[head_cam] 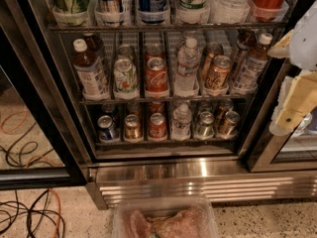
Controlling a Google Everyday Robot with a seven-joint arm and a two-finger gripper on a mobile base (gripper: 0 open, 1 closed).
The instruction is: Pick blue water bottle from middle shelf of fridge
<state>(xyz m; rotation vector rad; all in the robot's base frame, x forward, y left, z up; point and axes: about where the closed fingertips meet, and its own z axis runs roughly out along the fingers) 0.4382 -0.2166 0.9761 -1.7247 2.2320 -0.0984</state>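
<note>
The fridge [198, 177] stands open in front of me, with black door frames and a ribbed steel base. Its middle shelf [163, 99] holds lanes of cans and small bottles. Two small bottles with white caps, dark liquid and pale bluish labels stand on it: one at the far left [90, 69] and one at the far right [252, 66]. I cannot tell which of them is the blue water bottle. A clear water bottle [187, 63] stands mid-shelf. My gripper [290, 90] hangs at the right edge of the view, in front of the right door frame, just right of the right-hand bottle and not touching it.
On the middle shelf there are also a green can [125, 75], a red Coca-Cola can [156, 74] and an orange can [218, 72]. Short cans fill the rack below [163, 125] and tall cans the rack above. Cables [29, 207] lie on the floor at the left. A translucent tub [163, 217] is at the bottom.
</note>
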